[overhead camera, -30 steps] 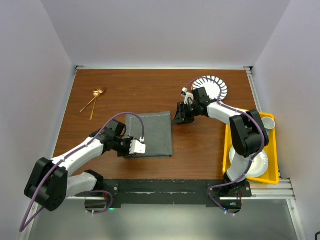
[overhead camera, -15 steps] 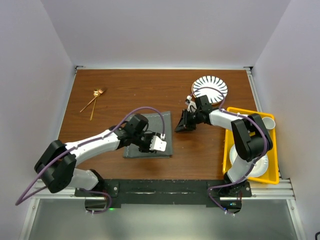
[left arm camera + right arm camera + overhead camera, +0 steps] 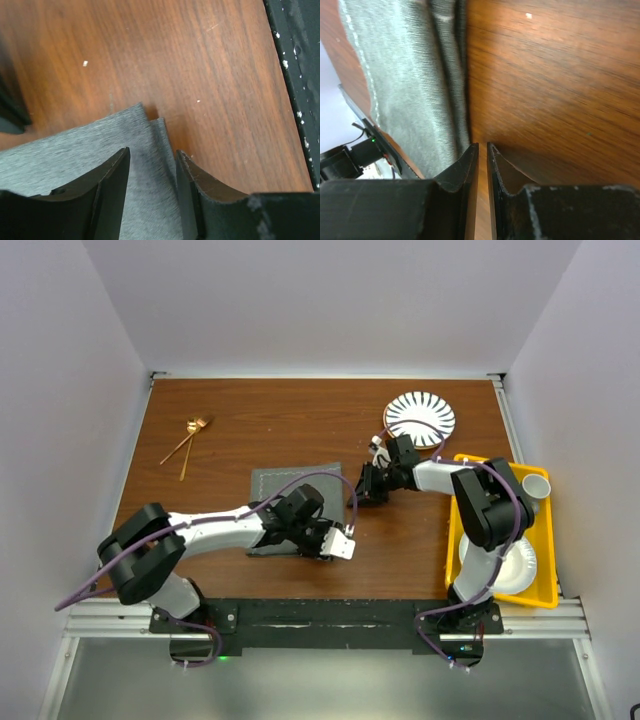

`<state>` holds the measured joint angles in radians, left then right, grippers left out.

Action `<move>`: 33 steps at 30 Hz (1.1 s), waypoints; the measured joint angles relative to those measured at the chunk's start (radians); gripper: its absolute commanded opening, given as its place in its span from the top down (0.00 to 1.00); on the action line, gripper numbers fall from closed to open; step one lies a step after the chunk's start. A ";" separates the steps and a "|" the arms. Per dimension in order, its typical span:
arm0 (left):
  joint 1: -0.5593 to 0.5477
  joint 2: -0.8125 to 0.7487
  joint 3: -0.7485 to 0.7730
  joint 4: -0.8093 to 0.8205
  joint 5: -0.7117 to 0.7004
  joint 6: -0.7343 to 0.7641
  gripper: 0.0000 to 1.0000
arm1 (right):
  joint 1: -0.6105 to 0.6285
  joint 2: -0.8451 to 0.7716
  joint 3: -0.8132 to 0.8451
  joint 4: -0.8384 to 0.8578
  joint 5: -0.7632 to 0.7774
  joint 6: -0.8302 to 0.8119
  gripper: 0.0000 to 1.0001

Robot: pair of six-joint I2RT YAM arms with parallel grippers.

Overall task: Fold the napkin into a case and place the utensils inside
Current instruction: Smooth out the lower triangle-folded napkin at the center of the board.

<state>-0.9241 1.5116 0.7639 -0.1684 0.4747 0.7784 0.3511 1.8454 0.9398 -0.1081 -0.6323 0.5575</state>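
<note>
The dark grey napkin (image 3: 285,502) lies folded flat on the wooden table, about square. My left gripper (image 3: 335,540) is at its near right corner. In the left wrist view the gripper (image 3: 152,157) is open, its jaws straddling the layered corner of the napkin (image 3: 75,145). My right gripper (image 3: 360,487) is low beside the napkin's right edge. In the right wrist view it (image 3: 482,147) is shut and empty over bare wood, with the napkin's stacked edge (image 3: 405,75) just to its left. The two gold utensils (image 3: 188,440) lie crossed at the far left. No narrow case shows.
A striped plate (image 3: 421,417) sits at the far right. A yellow tray (image 3: 455,530) holding white bowls and a cup stands along the right edge. The black rail (image 3: 300,75) runs along the table's near edge, close to my left gripper.
My left gripper has slid right along the napkin's near edge, from its left corner to its right corner. My right gripper has dropped slightly beside the right edge. The napkin has not visibly moved.
</note>
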 measured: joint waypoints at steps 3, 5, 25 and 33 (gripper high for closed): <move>-0.006 0.032 0.000 0.012 -0.023 -0.016 0.66 | -0.003 -0.015 -0.004 0.004 -0.010 0.001 0.83; -0.006 0.054 0.000 0.027 -0.043 -0.037 0.78 | -0.011 -0.046 -0.026 0.001 -0.016 0.003 0.82; 0.270 0.208 0.165 0.194 -0.006 -0.493 1.00 | -0.101 -0.125 -0.115 0.005 -0.055 0.014 0.84; 0.277 0.239 0.179 0.204 0.045 -0.599 1.00 | -0.015 -0.074 -0.132 0.233 -0.104 0.201 0.95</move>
<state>-0.6476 1.7504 0.9432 0.0360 0.5194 0.1791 0.3363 1.7710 0.8074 0.1246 -0.7361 0.7589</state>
